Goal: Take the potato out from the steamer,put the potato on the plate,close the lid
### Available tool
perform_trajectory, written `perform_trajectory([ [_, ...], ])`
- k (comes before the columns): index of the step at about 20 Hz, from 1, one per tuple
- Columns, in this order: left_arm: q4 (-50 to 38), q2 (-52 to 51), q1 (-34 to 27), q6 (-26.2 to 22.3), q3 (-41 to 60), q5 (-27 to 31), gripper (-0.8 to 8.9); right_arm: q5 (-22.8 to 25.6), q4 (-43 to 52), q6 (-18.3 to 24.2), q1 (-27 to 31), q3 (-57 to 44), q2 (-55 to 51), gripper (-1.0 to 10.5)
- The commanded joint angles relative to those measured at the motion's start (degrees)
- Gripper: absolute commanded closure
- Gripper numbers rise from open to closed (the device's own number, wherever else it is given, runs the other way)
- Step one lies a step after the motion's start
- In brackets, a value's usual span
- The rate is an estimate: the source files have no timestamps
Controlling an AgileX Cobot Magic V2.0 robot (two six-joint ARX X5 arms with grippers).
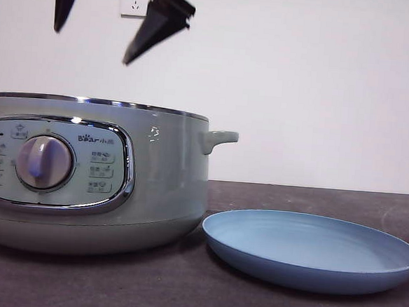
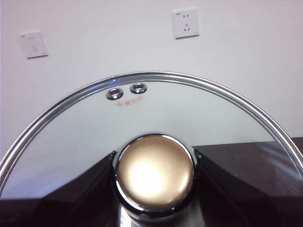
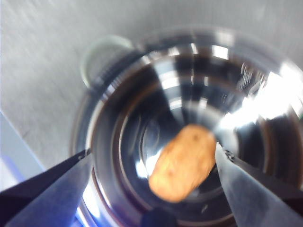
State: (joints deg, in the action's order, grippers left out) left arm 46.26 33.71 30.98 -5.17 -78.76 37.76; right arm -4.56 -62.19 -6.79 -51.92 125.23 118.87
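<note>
The pale green steamer (image 1: 167, 179) stands at the left with no lid on it. In the right wrist view the brown potato (image 3: 184, 161) lies on the shiny bottom of the steamer (image 3: 94, 127). My right gripper (image 3: 152, 151) is open and hangs above the pot with the potato between its jaws but well below them. It shows in the front view (image 1: 92, 46) above the steamer. My left gripper (image 2: 155, 194) is shut on the knob (image 2: 155, 172) of the glass lid (image 2: 94, 127) and holds it up, out of the front view. The light-blue plate (image 1: 310, 252) lies to the right of the steamer.
The steamer's small side handle (image 1: 219, 139) points towards the plate. Wall sockets (image 1: 134, 4) sit on the white wall behind. The dark tabletop (image 1: 327, 201) stretches behind and around the plate.
</note>
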Motion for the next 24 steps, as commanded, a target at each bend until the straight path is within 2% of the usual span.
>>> perform_trajectory([
  [1,-0.63,-0.57,0.04,-0.87,-0.5,-0.26,8.22,-2.1,-0.37,-2.8,1.4,0.2,0.85,5.1],
  [3,1.05,-0.57,0.04,-0.9,-0.5,-0.31,8.22,-4.57,-1.2,-3.43,2.45,0.2,0.96,5.4],
  [5,2.69,-0.57,0.04,-0.9,-0.5,-0.33,8.22,-4.55,-1.86,-4.24,3.37,0.2,1.73,5.4],
  [10,3.58,-0.57,0.04,-1.75,-0.5,-0.37,8.22,-7.48,-3.41,-4.15,3.82,0.2,7.61,5.0],
  [13,3.63,-0.57,0.04,-2.32,-0.5,-0.42,8.22,-7.21,-3.76,-4.13,3.54,0.2,9.79,4.6],
  [16,3.78,-0.57,0.04,-2.6,-0.5,-0.42,8.22,-5.53,-2.97,-4.33,3.56,0.2,9.88,4.6],
  [24,3.78,-0.57,0.04,-2.86,-0.5,-0.5,8.22,-5.44,-3.06,-5.88,3.37,0.2,13.29,4.7],
])
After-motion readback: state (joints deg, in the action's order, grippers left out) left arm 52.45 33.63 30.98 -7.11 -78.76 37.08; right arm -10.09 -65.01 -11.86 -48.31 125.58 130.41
